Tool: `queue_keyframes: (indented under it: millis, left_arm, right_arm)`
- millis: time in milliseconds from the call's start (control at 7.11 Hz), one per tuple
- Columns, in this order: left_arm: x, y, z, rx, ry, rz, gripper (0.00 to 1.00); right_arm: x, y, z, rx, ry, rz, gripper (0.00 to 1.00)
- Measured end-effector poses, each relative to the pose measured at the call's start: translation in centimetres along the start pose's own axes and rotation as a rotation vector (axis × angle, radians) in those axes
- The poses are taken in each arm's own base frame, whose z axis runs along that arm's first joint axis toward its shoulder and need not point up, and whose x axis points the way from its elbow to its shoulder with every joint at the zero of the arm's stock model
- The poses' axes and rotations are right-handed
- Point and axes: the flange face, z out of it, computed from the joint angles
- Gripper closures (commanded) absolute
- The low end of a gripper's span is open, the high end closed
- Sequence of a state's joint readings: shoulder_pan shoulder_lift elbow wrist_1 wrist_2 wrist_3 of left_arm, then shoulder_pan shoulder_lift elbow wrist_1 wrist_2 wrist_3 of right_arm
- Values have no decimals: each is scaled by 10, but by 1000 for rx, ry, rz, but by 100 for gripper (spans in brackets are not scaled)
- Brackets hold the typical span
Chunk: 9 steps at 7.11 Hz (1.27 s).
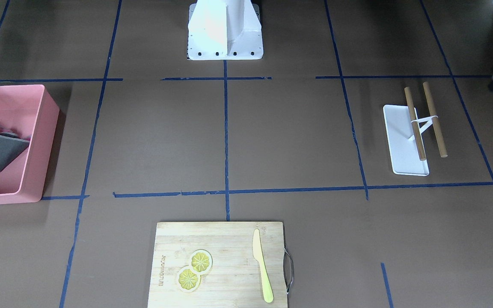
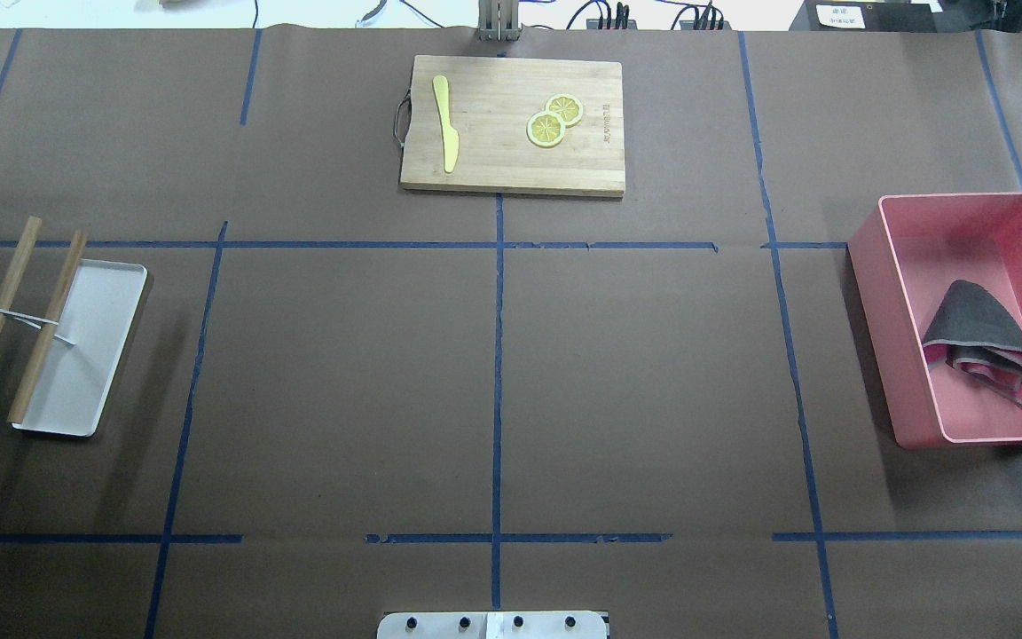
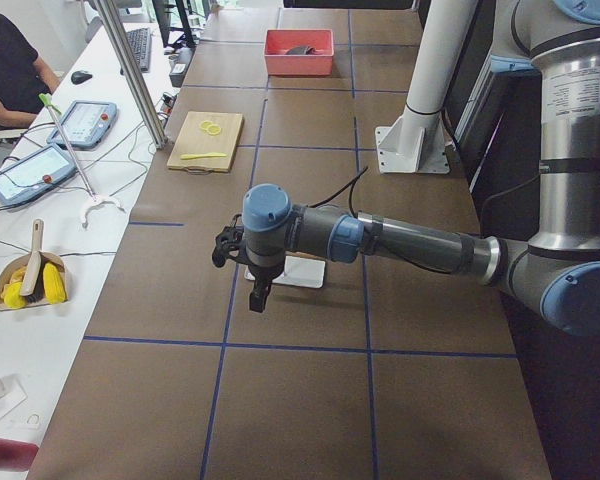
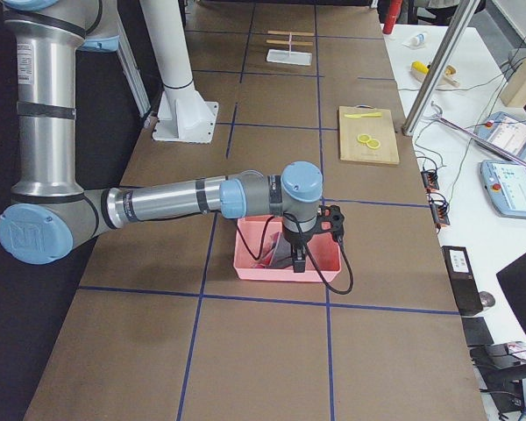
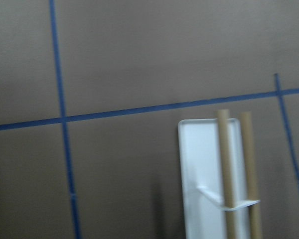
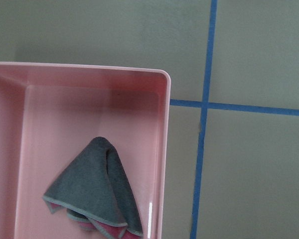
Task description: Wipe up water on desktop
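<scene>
Fingers of the left gripper point(image 3: 257, 302) and right gripper point(image 4: 298, 265) show only side-on; spread or clenched, I cannot tell. The desktop point(image 2: 342, 382) lies beneath both, the right gripper above a bin point(image 2: 875, 337) holding a cloth point(image 2: 977, 324).

The left end effector point(image 3: 259, 298) and right end effector point(image 4: 299, 260) hang outstretched, pointing down, grip unclear.

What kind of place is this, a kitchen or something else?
Likely a robotics lab, not a kitchen: an industrial robot arm reaches over a desktop gridded with blue tape, and control tablets sit alongside.
</scene>
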<state>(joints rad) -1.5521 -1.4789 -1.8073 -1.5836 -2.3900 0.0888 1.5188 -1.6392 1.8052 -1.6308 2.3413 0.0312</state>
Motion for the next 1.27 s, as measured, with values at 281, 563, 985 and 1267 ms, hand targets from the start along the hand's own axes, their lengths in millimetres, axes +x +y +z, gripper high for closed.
queue_keyframes:
  millis: [281,563,985,1267]
  left_arm:
    - [-31,5,5,-30,8,-23,0]
    - [-33,6,4,-53,16,-81,0]
    - [-35,15,7,-63,16,-91,0]
    - [-37,23,10,-57,18,-84,0]
  right_arm:
    - [18,3,10,-24,17,-31,0]
    - [23,4,15,-41,33,-70,0]
    - [26,4,15,-65,38,-115,0]
    - [25,4,13,-63,38,-117,0]
